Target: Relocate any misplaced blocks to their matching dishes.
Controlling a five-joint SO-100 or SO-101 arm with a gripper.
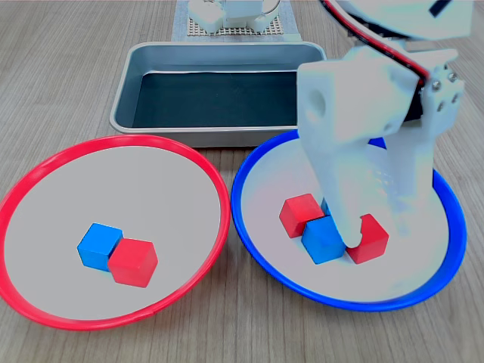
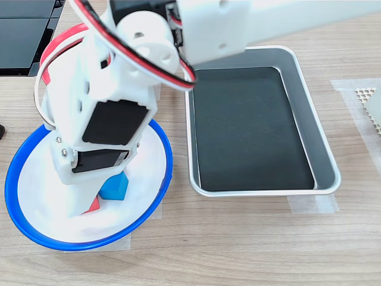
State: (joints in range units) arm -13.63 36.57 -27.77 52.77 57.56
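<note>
On the wooden table (image 1: pixel 68 91), with the grey metal tray (image 1: pixel 136 72) standing empty behind, two dishes sat side by side in the first exterior view: the red-rimmed dish (image 1: pixel 30 189) on the first exterior view's left, holding one blue block (image 1: pixel 97 245) touching one red block (image 1: pixel 133 262), and the blue-rimmed dish (image 1: pixel 446 249) on the first exterior view's right. The white arm (image 1: pixel 355 98) had reached down into the blue-rimmed dish, its fingers (image 1: pixel 372 221) parted and straddling a red block (image 1: pixel 370 239) without yet closing on it. That block pressed against a blue block (image 1: pixel 324 240), with another red block (image 1: pixel 300 214) just beside. A clean pick appeared to call for closing squarely on the straddled red block alone, then lifting straight up so the touching blue neighbour stayed put, before carrying it across to the red-rimmed dish. The second exterior view hid most of the grasp behind the arm.
</note>
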